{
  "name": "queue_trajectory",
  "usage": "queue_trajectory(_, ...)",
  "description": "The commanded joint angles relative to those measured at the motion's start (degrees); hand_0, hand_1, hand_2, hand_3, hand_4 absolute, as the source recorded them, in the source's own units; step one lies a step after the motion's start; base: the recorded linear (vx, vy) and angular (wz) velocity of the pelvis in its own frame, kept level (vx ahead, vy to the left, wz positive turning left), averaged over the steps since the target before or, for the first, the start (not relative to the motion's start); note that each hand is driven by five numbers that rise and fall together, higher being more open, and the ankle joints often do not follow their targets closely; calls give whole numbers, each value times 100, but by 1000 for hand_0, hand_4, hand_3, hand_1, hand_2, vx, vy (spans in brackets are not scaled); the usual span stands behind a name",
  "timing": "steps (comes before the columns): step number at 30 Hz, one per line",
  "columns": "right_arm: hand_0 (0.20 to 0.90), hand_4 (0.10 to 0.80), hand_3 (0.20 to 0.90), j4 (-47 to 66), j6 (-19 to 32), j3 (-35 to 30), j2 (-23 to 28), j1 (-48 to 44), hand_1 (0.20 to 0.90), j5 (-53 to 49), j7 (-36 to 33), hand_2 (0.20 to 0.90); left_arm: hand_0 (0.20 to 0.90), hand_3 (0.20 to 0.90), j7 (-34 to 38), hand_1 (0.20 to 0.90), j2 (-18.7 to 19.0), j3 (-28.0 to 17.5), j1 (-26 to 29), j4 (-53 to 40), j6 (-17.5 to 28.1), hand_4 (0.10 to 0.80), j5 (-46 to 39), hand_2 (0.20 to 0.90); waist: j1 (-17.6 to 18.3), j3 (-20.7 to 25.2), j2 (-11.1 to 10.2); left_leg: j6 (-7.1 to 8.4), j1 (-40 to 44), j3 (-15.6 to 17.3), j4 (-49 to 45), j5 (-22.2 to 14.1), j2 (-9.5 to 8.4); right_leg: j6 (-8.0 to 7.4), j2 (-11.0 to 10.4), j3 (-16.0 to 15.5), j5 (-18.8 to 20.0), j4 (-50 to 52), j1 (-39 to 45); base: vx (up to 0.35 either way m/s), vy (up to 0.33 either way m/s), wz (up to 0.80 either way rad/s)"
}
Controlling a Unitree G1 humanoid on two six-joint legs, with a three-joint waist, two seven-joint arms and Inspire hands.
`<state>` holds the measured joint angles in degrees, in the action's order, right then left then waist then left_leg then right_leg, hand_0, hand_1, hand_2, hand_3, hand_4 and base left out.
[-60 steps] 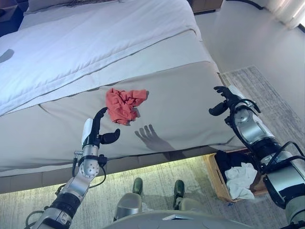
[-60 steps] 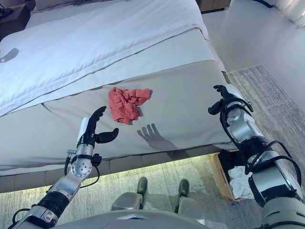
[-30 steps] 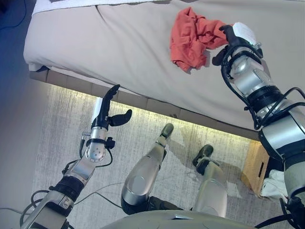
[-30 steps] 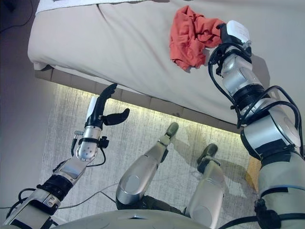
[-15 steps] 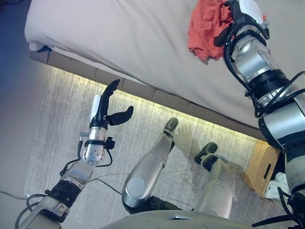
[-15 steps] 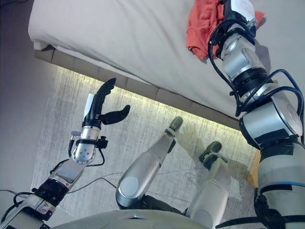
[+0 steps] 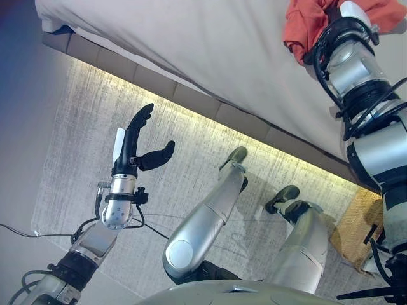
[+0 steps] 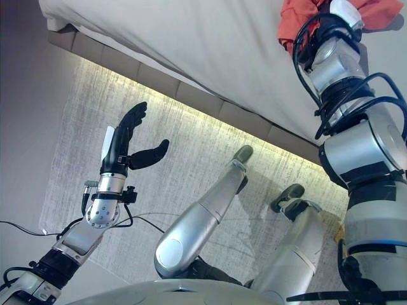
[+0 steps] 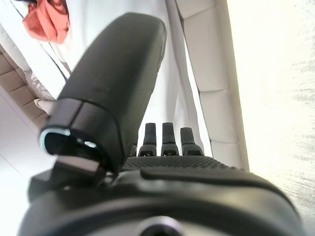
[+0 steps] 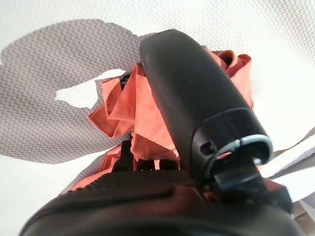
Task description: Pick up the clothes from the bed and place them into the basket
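Garment [image 7: 304,25] on bed [image 7: 210,51] (near its edge), basket [image 7: 357,223] right.

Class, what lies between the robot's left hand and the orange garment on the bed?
In the left eye view, the left hand hovers over rug; then come the bed's lit base and bare bedcover, up to the orange garment.

One crumpled red garment [image 7: 304,25] lies on one bed [image 7: 210,44]. One woven basket [image 7: 360,222] sits on one grey rug [image 7: 82,127]. Two robot hands appear: left robot hand [image 7: 135,143], right robot hand [image 10: 162,182].
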<state>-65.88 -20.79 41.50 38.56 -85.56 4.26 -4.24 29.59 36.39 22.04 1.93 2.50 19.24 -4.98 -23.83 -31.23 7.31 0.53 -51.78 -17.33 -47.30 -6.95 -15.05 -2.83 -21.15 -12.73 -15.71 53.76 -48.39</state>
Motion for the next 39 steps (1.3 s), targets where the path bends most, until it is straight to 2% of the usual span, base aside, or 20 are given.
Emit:
queue_trajectory(1,462,289,389,159,318,436,163,-364,462,-301,139,462,900,900,283,900,169,-460,-25,-571,632,800,-62,900,-239,144,225,-546,24,415,-297,-496,9,253,440,29,-163,643,61,-39,-30,-2)
queue_trajectory(2,300,100,200,152,356,416,165,-372,300,-333,162,300,900,900,259,900,180,-493,-34,-572,633,800,-90,900,-243,144,223,-544,15,410,-335,-510,4,263,451,32,-184,672,50,-32,-38,-2)
queue_trajectory(11,300,100,200,78,621,259,275,-402,300,-527,-211,300,900,900,121,900,274,-546,-21,-606,714,800,-62,900,-181,144,158,-529,208,441,-349,-549,91,297,496,27,-234,662,236,-34,-58,-3)
queue_trajectory(18,300,100,200,152,790,226,298,-371,300,-606,-347,300,900,900,255,900,306,-506,159,-463,767,800,70,900,-51,144,41,-499,839,485,87,-508,243,271,542,-19,-125,208,846,-27,-26,-5)
queue_trajectory(23,300,100,200,213,831,155,354,-304,300,-765,-374,300,900,900,264,900,299,-501,372,-349,645,800,120,900,85,144,-86,-486,1406,569,499,-479,363,210,592,9,38,-276,1423,-30,-27,-14)
queue_trajectory(30,300,100,200,454,1063,-133,620,-16,300,-1226,-426,300,900,900,145,900,338,-537,668,-188,484,800,166,900,341,148,-353,-432,2437,718,1294,-355,622,91,670,108,433,-1308,2446,-26,-47,-17)
queue_trajectory(31,300,100,200,636,1138,-258,694,211,300,-1385,-429,300,900,900,107,900,342,-551,700,-128,432,800,185,900,429,264,-457,-419,2660,773,1513,-328,702,49,719,136,564,-1680,2690,-76,-76,-25)
queue_trajectory(32,300,100,200,781,1169,-334,744,385,300,-1478,-417,300,900,900,80,900,356,-550,725,-98,390,800,204,900,485,350,-514,-419,2738,816,1706,-150,750,74,734,100,773,-1982,2808,-58,-65,-32)
queue_trajectory(37,300,100,200,1606,1353,-885,971,1367,300,-1990,-328,300,900,900,4,900,401,-526,807,54,-52,800,217,900,879,729,-738,-375,3403,1045,2307,-51,1029,10,850,271,1076,-2868,3444,0,-16,-34)
queue_trajectory(39,300,100,200,1898,1436,-1135,1081,1809,300,-2157,-303,300,900,900,-40,900,399,-529,805,180,-99,800,193,900,1028,857,-815,-353,3638,1144,2473,-54,1126,-29,896,357,1173,-3156,3662,49,-23,-32)
